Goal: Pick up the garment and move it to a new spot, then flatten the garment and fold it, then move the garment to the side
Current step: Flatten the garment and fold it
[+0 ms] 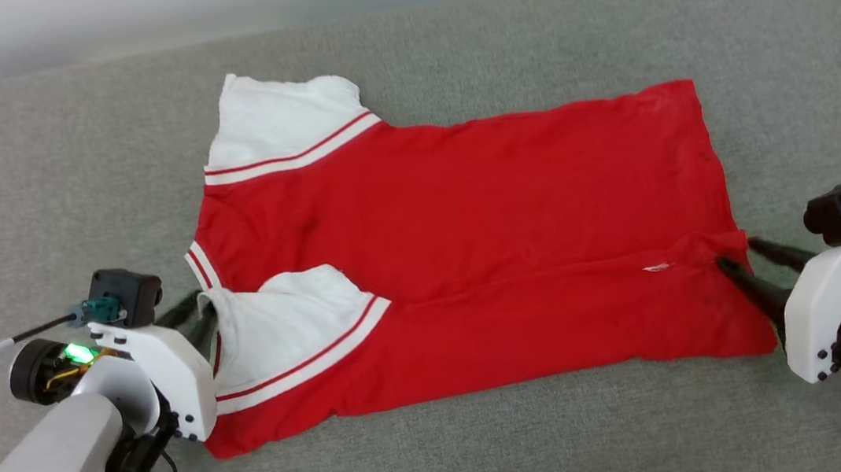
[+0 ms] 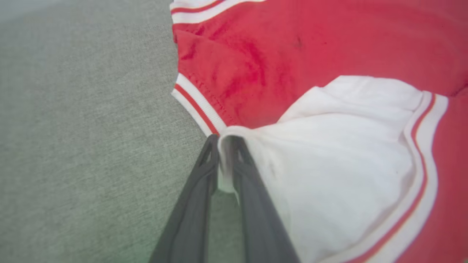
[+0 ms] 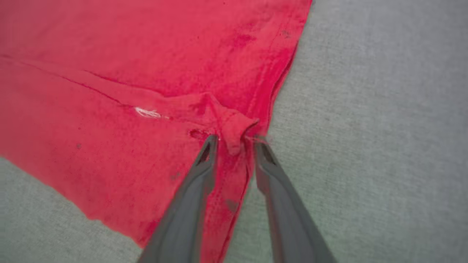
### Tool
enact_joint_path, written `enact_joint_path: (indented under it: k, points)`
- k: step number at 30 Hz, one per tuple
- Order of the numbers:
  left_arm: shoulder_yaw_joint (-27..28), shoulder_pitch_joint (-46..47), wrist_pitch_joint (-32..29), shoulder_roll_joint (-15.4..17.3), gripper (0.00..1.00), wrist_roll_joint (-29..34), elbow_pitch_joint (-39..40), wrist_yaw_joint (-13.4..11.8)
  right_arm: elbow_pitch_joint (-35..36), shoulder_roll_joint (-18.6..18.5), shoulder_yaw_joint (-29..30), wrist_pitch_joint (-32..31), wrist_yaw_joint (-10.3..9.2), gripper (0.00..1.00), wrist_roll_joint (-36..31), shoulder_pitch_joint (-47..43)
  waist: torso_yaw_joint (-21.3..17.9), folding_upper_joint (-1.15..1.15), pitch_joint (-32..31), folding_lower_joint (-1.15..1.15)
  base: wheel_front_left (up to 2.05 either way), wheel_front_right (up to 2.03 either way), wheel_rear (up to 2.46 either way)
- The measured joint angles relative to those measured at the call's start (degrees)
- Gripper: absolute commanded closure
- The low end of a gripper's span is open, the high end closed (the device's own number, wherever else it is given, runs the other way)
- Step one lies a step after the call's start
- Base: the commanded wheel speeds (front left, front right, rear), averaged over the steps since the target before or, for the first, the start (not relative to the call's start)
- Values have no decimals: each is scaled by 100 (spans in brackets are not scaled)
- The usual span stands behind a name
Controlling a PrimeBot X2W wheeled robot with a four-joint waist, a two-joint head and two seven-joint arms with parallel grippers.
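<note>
At left end effector [image 2: 223, 140]: nearly together, pinching white sleeve [image 2: 329, 153] edge. At right end effector [image 3: 236, 140]: spread, red hem nub [image 3: 234, 128] between tips, probably loose. Beyond: garment [image 1: 465, 207] flat mid grey upholstery [image 1: 28, 194], near long side folded over. Judged: moved, flattened, first fold laid; further folds and shift aside pending. Soft limp knit, striped trim, coarse woven cover.

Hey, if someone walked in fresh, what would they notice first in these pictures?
A red garment with white sleeves lies half-folded across a grey fabric surface. The left tool sits at its folded-in sleeve and the right tool at the hem, cloth bunched between its parted fingers.
</note>
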State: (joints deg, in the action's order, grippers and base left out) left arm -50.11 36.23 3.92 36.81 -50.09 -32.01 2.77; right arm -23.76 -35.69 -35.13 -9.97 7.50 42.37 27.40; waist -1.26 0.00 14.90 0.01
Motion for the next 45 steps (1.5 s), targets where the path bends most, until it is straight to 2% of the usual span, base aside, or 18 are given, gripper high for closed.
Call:
enact_joint_path:
  k: [5, 9, 14, 17, 25, 27, 34, 41, 43, 45]
  points:
    - [-4, 127, -240, 78, 0, -67, 108, 60, 67, 9, 87, 205, 1, 0, -47, -81, 56, 0, -287, 0, 0, 0, 0]
    - [-8, 363, -654, 444, 0, -53, 447, 80, 172, -1, 134, 296, 1, 0, -125, -146, 93, 0, -451, -1, 0, 0, 0]
    - [-187, 593, -1757, 881, 0, -148, 999, 178, 247, -16, 215, 296, 0, 0, -205, -196, 135, 0, -512, -1, 0, 0, 0]
    - [-323, 747, -2513, 1037, 0, -305, 1321, 236, 291, -19, 260, 293, 1, 0, -246, -211, 158, 0, -513, -1, 0, 0, 0]
    - [-549, 770, -4305, 1073, 0, -1345, 1679, 311, 389, 65, 292, 237, 0, 0, -323, -218, 93, 0, -508, 0, 0, 0, 0]
    - [-666, 761, -4601, 1084, 0, -1415, 1708, 312, 416, 99, 270, 214, 0, 0, -342, -207, 42, 0, -497, -1, 0, 0, 0]
    - [-964, 586, -5052, 927, 0, -1486, 1400, 232, 460, 207, 141, 136, 0, 0, -364, -27, -124, 0, -369, 0, 0, 0, 0]
    - [-1107, 571, -5181, 788, 0, -1418, 958, 278, 411, 236, 8, 143, 0, 0, -361, 117, -261, 0, -252, -1, 0, 0, 0]
    - [-1136, 575, -5131, 749, 100, -1403, 888, 328, 396, 213, -52, 144, 1, 0, -392, 170, -275, 0, -264, -1, 0, 0, 0]
    - [-1155, 577, -5058, 731, 100, -1407, 822, 365, 408, 160, -88, 144, 1, 0, -396, 220, -274, 0, -307, -1, 0, 0, 0]
